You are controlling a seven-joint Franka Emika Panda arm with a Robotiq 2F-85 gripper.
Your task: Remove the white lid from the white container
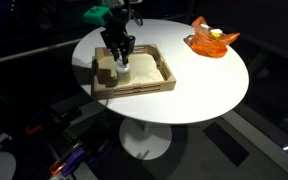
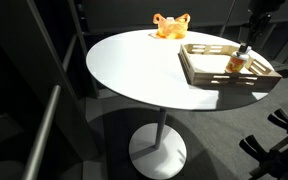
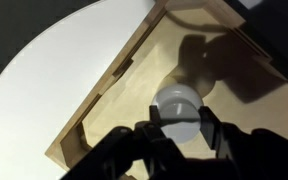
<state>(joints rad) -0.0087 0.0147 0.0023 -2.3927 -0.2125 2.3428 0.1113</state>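
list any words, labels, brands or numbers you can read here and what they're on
None readable. The white lid and white container look plain in the wrist view. The wooden tray and orange bag show no print, though the exterior views are too small to rule out fine text.

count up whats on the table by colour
white: 2, the white lid and the white container under it
orange: 1, the bag
wood: 1, the tray
total: 4
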